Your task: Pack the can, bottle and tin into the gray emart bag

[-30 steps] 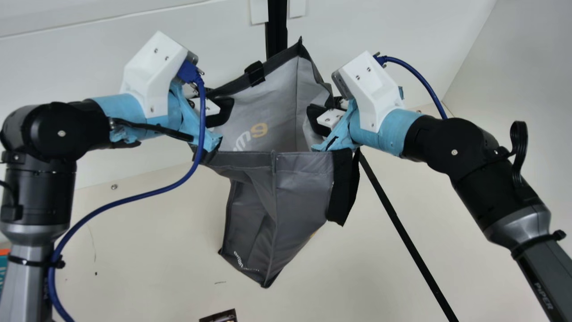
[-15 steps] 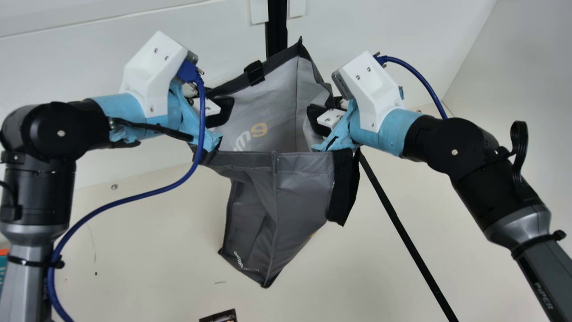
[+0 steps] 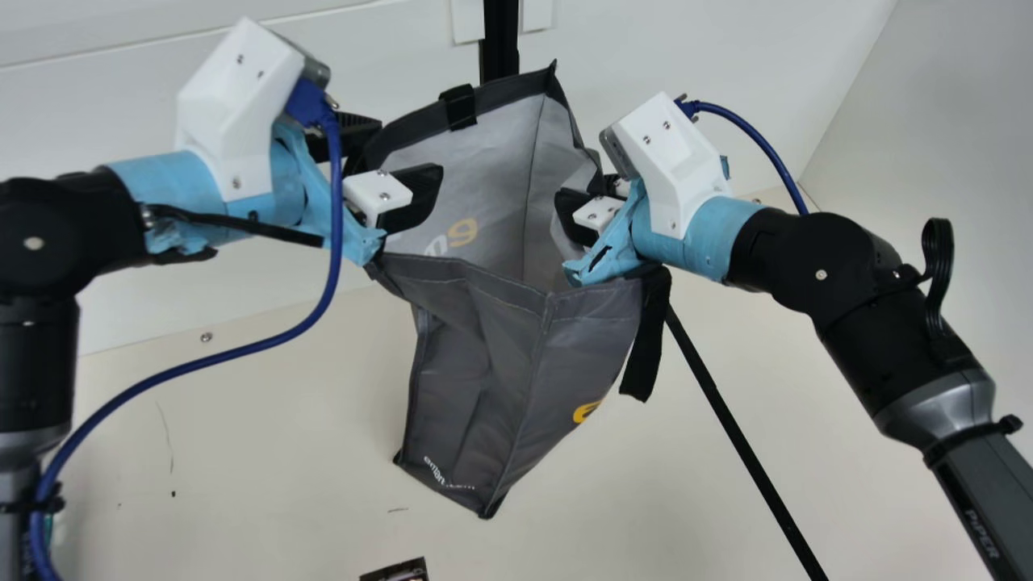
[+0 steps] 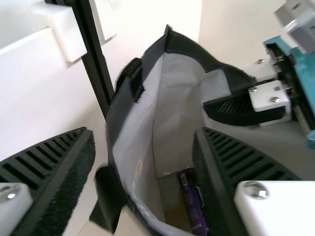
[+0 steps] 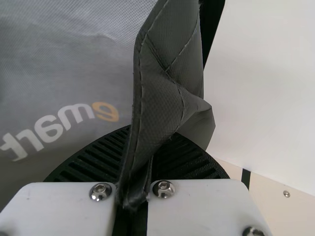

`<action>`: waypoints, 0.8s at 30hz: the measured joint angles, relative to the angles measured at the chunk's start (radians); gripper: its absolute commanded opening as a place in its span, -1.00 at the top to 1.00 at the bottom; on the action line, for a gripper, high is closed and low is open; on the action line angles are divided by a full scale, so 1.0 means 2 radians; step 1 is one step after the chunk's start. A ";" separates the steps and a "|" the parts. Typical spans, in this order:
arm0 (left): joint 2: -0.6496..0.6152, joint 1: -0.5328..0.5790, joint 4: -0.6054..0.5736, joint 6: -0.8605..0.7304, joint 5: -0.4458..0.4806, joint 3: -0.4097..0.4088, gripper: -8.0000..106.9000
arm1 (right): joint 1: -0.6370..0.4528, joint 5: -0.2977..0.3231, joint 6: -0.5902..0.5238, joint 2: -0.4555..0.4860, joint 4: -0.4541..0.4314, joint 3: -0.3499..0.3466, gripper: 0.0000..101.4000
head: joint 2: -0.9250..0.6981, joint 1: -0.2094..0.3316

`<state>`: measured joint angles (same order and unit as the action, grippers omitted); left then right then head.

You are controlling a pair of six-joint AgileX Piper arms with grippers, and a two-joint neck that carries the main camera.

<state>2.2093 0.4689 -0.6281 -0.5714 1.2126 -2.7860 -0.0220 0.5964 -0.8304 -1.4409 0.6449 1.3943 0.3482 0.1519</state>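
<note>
The left gripper stands wide at the rim of the gray emart bag; whether it touches, I can't tell. Right of that gripper, inside the bag, lies a purple item. The right gripper pinches the bag's rim.

The gray emart bag bears white "emart" near its base, at seven o'clock in the main view, and a partial yellow letter toward five. The right arm reads "PiPER" at four o'clock. The right wrist view shows "emart" on the bag's lining.
</note>
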 measured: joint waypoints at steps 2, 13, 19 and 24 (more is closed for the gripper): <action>-0.012 -0.002 -0.004 0.001 0.000 0.009 -0.71 | 0.000 -0.001 0.000 0.000 0.000 0.000 1.00 | 0.000 -0.001; -0.103 -0.020 -0.031 -0.014 -0.021 0.096 -0.71 | 0.000 -0.005 0.000 0.000 0.000 0.000 1.00 | 0.000 0.000; -0.168 -0.031 -0.042 -0.037 -0.045 0.175 -0.71 | 0.000 -0.005 0.000 0.000 0.000 0.000 1.00 | -0.001 0.000; -0.231 -0.042 -0.047 -0.063 -0.067 0.259 -0.71 | 0.000 -0.005 0.000 0.000 0.000 0.000 1.00 | 0.000 0.000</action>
<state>1.7479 0.3847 -0.7224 -0.6966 1.0776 -2.2689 -0.0220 0.5857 -0.8304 -1.4409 0.6449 1.3943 0.3482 0.1519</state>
